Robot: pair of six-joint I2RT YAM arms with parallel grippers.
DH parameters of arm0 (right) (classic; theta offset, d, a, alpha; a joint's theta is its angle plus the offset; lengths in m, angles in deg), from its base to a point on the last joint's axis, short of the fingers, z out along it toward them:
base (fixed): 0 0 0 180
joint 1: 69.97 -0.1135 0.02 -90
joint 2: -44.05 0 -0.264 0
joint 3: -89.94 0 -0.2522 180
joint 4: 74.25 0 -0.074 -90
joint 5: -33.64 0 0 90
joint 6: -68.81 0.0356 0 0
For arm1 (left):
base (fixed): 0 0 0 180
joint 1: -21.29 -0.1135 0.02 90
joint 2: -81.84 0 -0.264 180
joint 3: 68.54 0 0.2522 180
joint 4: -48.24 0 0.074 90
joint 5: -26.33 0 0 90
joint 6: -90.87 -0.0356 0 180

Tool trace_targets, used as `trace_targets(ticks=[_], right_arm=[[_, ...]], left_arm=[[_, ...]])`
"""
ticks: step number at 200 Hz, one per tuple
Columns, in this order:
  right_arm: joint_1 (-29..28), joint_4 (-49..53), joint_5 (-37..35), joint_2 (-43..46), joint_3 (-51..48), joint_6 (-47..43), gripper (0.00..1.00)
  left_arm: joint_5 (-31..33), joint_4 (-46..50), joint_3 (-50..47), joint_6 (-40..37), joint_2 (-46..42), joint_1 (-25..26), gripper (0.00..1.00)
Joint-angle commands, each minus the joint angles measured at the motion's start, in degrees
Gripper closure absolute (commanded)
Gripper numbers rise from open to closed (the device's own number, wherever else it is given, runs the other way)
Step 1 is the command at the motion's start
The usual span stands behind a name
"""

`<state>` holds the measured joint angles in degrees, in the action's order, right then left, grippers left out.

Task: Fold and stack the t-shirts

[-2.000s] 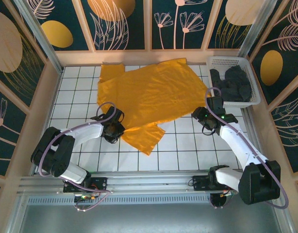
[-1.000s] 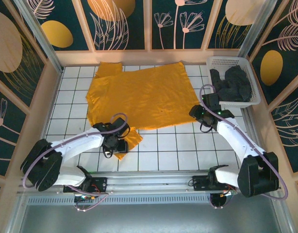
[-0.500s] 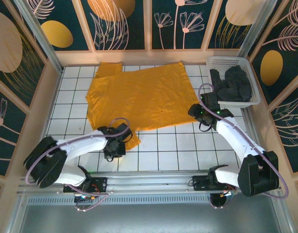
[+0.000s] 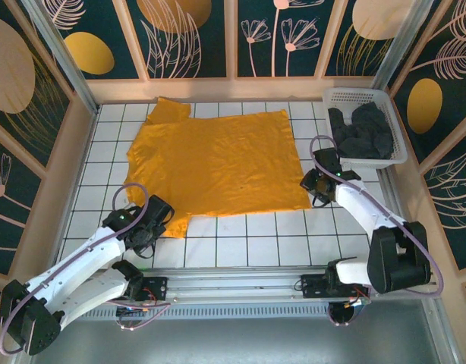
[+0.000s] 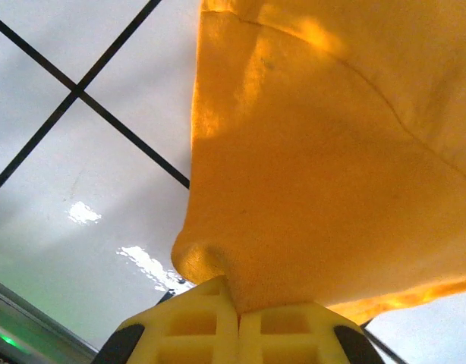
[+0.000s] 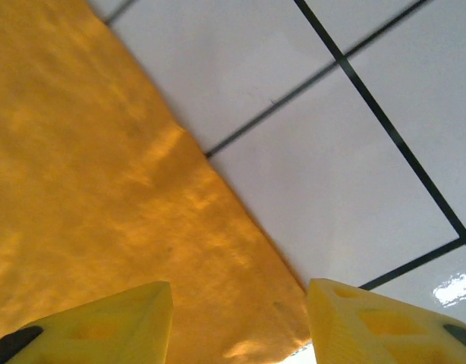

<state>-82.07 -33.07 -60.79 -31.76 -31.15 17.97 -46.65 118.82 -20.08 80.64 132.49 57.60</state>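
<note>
A mustard t-shirt (image 4: 214,163) lies spread nearly flat on the white tiled table, its collar end toward the far left. My left gripper (image 4: 161,226) is at the shirt's near-left corner, shut on a pinch of the orange cloth (image 5: 294,227); its yellow fingertips (image 5: 210,318) meet with the cloth coming out between them. My right gripper (image 4: 315,188) hovers over the shirt's near-right corner (image 6: 278,334), open, a yellow finger (image 6: 104,322) on either side of that corner. The dark t-shirts (image 4: 362,133) are heaped in the basket.
The white lattice basket (image 4: 356,93) stands at the far right, close behind my right arm. Wooden walls ring the table (image 4: 278,235). Bare tiles run along the near edge in front of the shirt and to its left.
My left gripper shut on the shirt's near-left part and pulled it out to the near left, flattening the shirt. My right gripper came down slightly toward the near-right corner.
</note>
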Motion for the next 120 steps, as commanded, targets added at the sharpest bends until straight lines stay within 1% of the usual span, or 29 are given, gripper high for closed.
trace_targets(ticks=[1,30,68,120], right_arm=[[0.0,1.7,0.9,-1.4,-2.5,0.5,0.51],[0.0,-0.7,2.7,-3.2,-5.2,-0.2,0.52],[-0.2,-1.4,3.2,-6.9,-4.5,-0.7,0.63],[-0.6,-0.7,3.2,-7.6,-5.2,1.4,0.63]], left_arm=[[1.3,2.0,0.5,5.0,-0.1,-0.3,1.00],[2.1,3.0,0.4,6.2,-2.0,-0.4,1.00],[2.5,3.0,1.1,5.7,-1.3,-0.4,1.00],[3.0,2.3,2.0,4.6,0.0,-0.4,1.00]])
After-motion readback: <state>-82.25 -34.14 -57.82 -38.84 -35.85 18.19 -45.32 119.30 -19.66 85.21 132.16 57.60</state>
